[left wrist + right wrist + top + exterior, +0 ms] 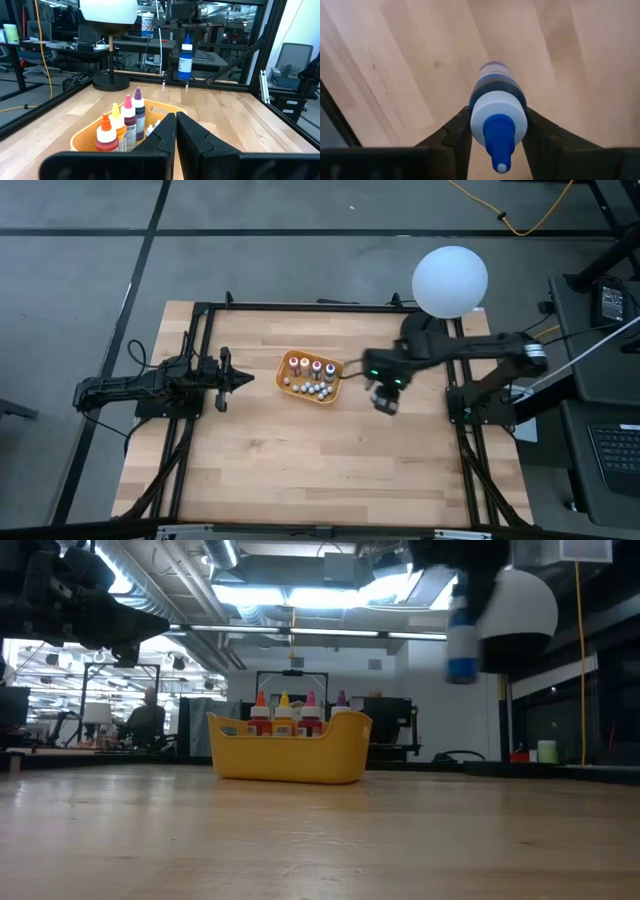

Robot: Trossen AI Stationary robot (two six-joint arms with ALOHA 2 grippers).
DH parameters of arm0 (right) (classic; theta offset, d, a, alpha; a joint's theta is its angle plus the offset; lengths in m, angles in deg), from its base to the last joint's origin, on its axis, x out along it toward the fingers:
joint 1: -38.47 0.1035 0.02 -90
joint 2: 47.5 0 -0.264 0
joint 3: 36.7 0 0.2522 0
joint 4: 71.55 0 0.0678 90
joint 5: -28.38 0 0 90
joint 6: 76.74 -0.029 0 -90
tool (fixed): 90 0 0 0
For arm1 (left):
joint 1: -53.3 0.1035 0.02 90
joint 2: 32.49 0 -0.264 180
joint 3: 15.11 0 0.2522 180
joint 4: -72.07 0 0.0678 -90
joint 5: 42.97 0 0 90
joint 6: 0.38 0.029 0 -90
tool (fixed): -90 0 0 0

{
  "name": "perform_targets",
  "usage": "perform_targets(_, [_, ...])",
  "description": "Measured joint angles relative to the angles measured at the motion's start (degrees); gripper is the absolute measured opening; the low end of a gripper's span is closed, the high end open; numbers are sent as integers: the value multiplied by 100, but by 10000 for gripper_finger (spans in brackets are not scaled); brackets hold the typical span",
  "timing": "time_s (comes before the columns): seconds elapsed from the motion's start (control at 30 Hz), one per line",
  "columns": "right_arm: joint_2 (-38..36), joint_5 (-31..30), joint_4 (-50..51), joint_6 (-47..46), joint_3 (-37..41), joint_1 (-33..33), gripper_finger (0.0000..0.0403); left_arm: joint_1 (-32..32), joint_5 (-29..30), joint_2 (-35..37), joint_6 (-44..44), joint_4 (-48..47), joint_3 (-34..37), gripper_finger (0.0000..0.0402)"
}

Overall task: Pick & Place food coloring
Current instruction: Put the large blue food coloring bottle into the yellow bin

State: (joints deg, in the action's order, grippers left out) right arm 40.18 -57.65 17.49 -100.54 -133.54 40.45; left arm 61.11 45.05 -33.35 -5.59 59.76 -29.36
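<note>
A: From above, where's the blue food coloring bottle?
B: In the right gripper (pixel 385 399), toward the bench's right edge, beside the orange tray (pixel 296 391).

A: Right wrist view?
B: Fingers (pixel 451 134) clamp the blue food coloring bottle (pixel 497 107), long axis pointing down at bare bench. Left gripper (pixel 238 378) waits closed.

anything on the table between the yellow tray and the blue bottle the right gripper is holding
Nothing: in the high view only bare wood lies between the yellow tray and the right gripper, which holds the blue bottle above the table.
</note>
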Motion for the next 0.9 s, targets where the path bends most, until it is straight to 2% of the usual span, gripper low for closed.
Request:
perform_targets(0.3, [2222, 8, 451, 2376, -3038, -440, 147, 0, 0, 0, 0, 1, 0, 11])
perform_targets(0.53, [3713, 7, 747, 3477, -5220, -665, 148, -2, 0, 0, 0, 0, 0, 6])
perform_targets(0.63, [3771, 41, 205, 3654, -4890, -746, 148, 0, 0, -2, 0, -2, 2, 8])
perform_targets(0.9, [4065, -278, -80, 3777, -4815, -820, 149, 0, -4, -4, 0, -2, 2, 8])
